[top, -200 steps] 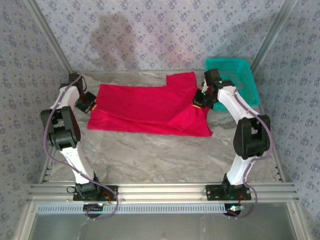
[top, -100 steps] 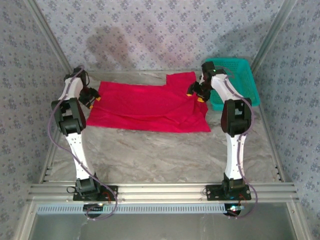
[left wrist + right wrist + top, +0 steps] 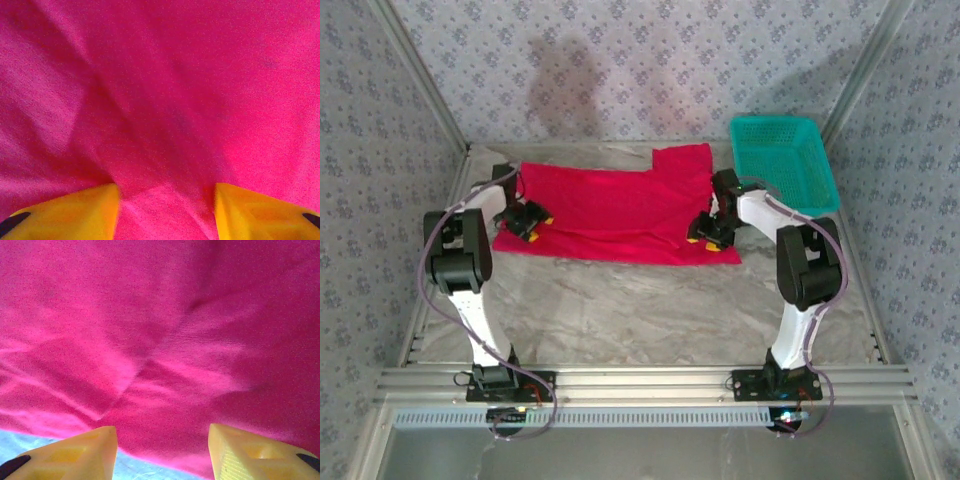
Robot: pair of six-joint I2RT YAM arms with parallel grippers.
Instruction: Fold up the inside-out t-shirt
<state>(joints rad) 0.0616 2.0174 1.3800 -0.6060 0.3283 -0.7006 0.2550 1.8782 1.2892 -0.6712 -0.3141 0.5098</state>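
The inside-out t-shirt [image 3: 610, 205] is bright red and lies spread flat across the far half of the table, one sleeve sticking out toward the back right. My left gripper [image 3: 532, 222] is low over its near left corner. In the left wrist view this gripper [image 3: 166, 210] is open, its yellow fingers [image 3: 65, 212] set apart with creased red cloth [image 3: 165, 100] under the gap. My right gripper [image 3: 705, 232] is low over the near right corner. The right wrist view shows it [image 3: 162, 450] open too, just above the shirt's near hem [image 3: 165, 460].
A teal mesh basket [image 3: 785, 160] stands at the back right, just beyond the right arm. Metal frame rails [image 3: 640, 380] run along the near edge by the arm bases. Patterned walls close in the left, back and right. Bare marbled tabletop [image 3: 640, 310] stretches in front of the shirt.
Both grippers have opened and let go of the shirt's sides. Both then swung toward the back and came forward and inward, down over the near corners. The cloth now lies flatter.
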